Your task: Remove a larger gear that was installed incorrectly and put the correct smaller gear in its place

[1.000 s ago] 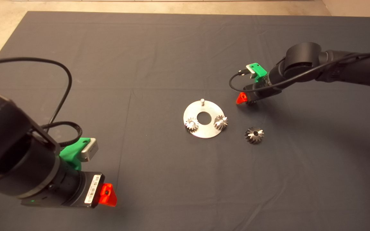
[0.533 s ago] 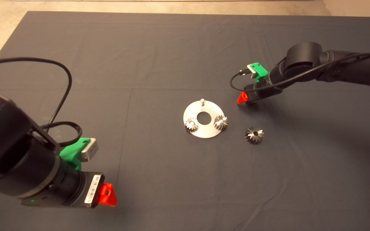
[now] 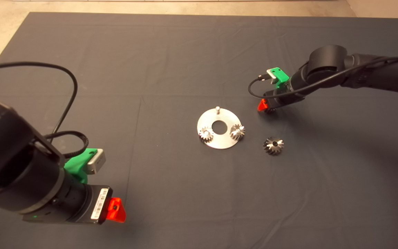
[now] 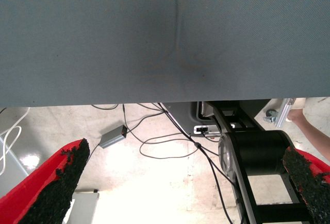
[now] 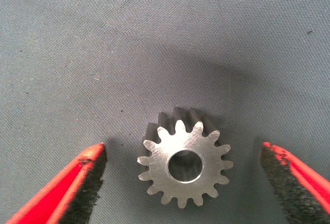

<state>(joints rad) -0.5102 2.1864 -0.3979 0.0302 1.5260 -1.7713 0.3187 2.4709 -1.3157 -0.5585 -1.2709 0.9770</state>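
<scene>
Head view: a dark mat [image 3: 116, 69] covers the table, pale floor showing past its far edge. Near the mat's middle lies a round steel plate [image 3: 219, 140] with a centre hole, two shiny small gears [image 3: 206, 133] seated on its near side and a bare pin [image 3: 217, 109] standing at its far edge. The larger gear [image 3: 273, 145] lies flat on the mat, apart from the plate on its right-arm side. The right gripper [image 3: 266, 108] is low over the mat just beyond the plate, between it and the mat's right edge. The left gripper [image 3: 115, 210] waits near the mat's near-left corner.

Left wrist view: the mat's edge, with floor, cables and a person's leg beyond it. The pads [image 4: 59, 183] stand wide apart, holding nothing.

Right wrist view: the smaller gear [image 5: 184, 165] lies flat on the mat between the spread fingers [image 5: 85, 183], touched by neither.

Assessment: removal appears done; the empty pin awaits the replacement. Remaining: close on the smaller gear, lift it, and seat it on the pin. The path to the pin looks unobstructed; the seated gears sit on the plate's opposite side
</scene>
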